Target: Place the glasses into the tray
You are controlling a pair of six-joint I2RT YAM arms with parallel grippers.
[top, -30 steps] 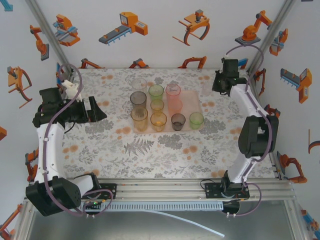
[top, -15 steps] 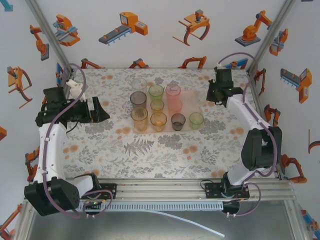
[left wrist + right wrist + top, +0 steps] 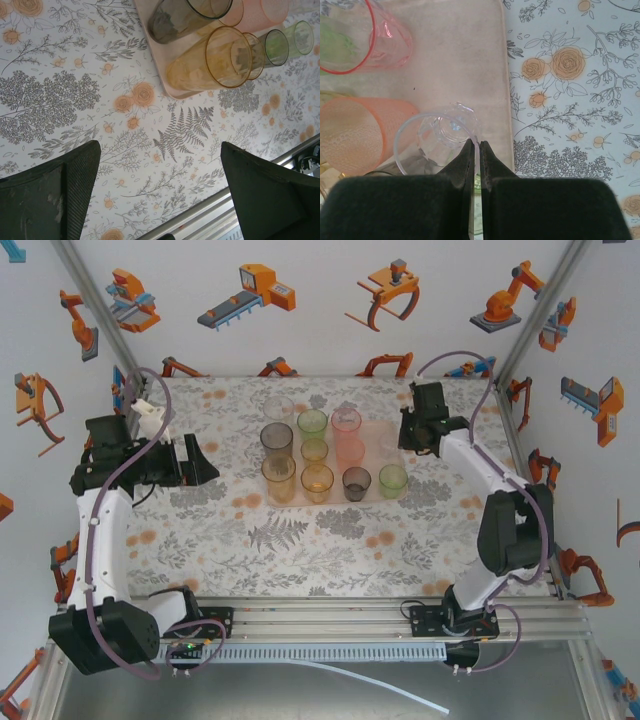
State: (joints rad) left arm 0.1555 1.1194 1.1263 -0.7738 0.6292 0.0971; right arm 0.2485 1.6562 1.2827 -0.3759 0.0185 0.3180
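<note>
Surface: floral tablecloth in grey and orange, spread over the table.
Glasses: a cluster of upright glasses in orange, green, pink and smoky grey stands on the left and middle of the tray.
Far tumbler: a clear tumbler stands at the tray's far left corner; it is not clear whether it is on the tray or just beyond it.
Tray: pale pink tray lies at the middle of the cloth, with its right far part bare.
Clear glass: in the right wrist view the clear glass sits over the tray near its right rim, beside an orange one.
Right gripper: the right gripper is pinched tight on the clear glass's thin wall, at the tray's far right corner.
Left gripper: the left gripper has its jaws spread wide and holds nothing. It is over bare cloth, left of the tray.
Walls: white walls printed with orange robot cartoons.
</note>
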